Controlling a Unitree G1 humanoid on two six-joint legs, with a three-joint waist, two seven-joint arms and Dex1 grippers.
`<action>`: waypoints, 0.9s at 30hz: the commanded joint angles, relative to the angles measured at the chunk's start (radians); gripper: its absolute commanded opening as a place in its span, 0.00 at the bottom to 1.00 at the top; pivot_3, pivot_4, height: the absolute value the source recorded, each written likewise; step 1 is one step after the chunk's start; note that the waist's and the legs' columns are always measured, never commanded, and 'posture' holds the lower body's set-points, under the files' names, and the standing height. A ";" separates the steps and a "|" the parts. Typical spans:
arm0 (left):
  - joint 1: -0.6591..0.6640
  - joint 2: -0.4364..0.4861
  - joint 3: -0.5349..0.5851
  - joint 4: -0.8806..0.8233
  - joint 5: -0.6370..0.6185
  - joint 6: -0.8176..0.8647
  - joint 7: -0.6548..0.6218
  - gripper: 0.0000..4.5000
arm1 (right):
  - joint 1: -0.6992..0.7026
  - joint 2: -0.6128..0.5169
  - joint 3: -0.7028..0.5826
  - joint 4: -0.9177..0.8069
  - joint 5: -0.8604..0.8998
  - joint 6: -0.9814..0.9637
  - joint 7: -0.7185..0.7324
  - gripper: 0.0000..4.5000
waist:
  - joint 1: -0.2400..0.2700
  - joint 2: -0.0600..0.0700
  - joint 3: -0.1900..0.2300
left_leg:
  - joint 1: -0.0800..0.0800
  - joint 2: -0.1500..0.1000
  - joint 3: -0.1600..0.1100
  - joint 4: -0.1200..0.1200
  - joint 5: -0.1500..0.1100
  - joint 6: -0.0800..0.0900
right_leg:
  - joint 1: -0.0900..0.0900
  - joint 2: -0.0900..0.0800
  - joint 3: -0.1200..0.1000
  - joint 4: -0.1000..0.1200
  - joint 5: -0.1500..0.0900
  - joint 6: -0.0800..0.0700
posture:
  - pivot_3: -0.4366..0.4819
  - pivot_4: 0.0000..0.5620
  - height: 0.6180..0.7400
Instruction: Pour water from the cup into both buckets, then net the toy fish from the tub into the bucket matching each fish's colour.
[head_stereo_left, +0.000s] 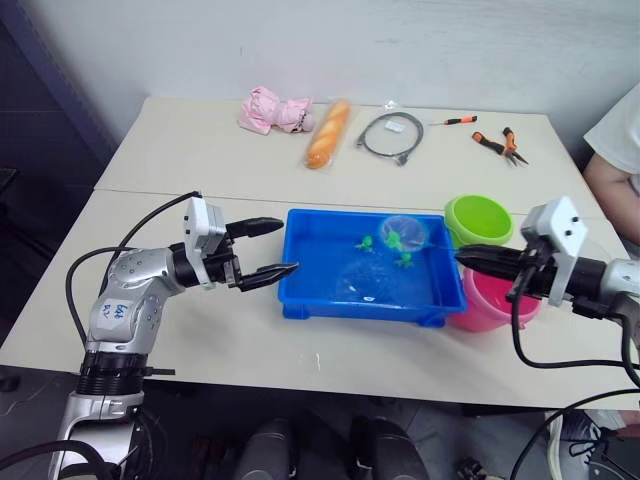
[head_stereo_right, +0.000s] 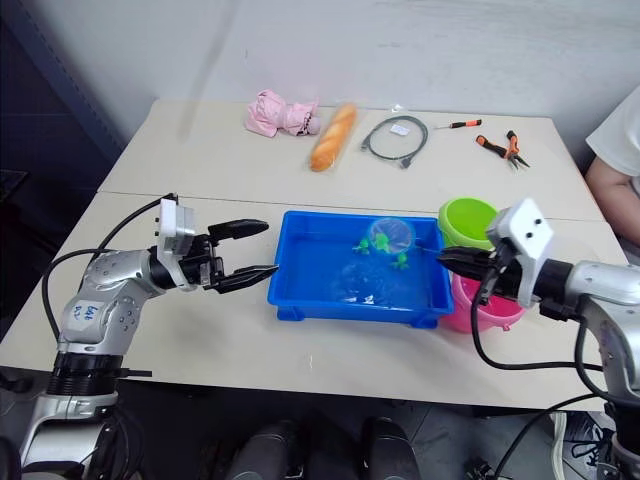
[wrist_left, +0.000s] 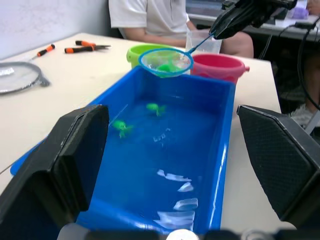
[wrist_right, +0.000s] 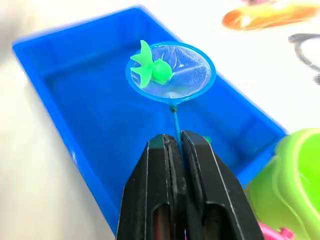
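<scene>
The blue tub (head_stereo_left: 360, 308) sits mid-table with water in it. Two green toy fish (head_stereo_left: 365, 243) (head_stereo_left: 405, 260) lie in it near its far right part. My right gripper (head_stereo_left: 465, 255) is shut on the thin handle of the net (wrist_right: 172, 72). The net hangs above the tub's far right corner with one green fish (wrist_right: 155, 70) in it. The lime green bucket (head_stereo_left: 478, 220) and the pink bucket (head_stereo_left: 490, 300) stand just right of the tub. A clear cup (wrist_left: 200, 42) stands to the right of them. My left gripper (head_stereo_left: 285, 247) is open at the tub's left end, holding nothing.
At the table's far side lie a pink toy (head_stereo_left: 272, 110), a bread loaf (head_stereo_left: 327, 132), a grey coiled cable (head_stereo_left: 390, 135), a screwdriver (head_stereo_left: 455, 120) and pliers (head_stereo_left: 500, 145). A person (head_stereo_left: 615, 150) sits at the right edge.
</scene>
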 joint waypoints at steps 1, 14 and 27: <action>-0.050 -0.022 0.022 -0.022 -0.040 0.030 0.037 0.98 | 0.026 -0.006 -0.096 -0.027 0.008 -0.030 -0.047 0.00 | 0.000 0.000 0.000 | 0.000 0.000 0.000 0.000 0.000 0.000 | 0.000 0.000 0.000 0.000 0.000 0.000 | 0.48 0.27 1.00; -0.165 -0.149 -0.069 0.017 0.007 0.031 0.092 0.98 | 0.009 -0.132 0.009 0.358 -0.414 -0.536 -0.238 0.00 | -0.004 0.000 0.000 | 0.000 -0.001 0.004 0.000 0.001 0.000 | 0.000 0.001 0.001 0.000 0.000 0.001 | 0.48 0.27 1.00; -0.151 -0.189 -0.090 0.013 0.041 -0.003 0.115 0.98 | -0.030 -0.248 0.245 0.675 -1.017 -1.200 -0.736 0.00 | -0.004 0.000 0.000 | 0.001 -0.001 0.005 0.000 0.002 -0.002 | -0.001 0.002 0.003 0.000 0.000 0.001 | 0.48 0.27 1.00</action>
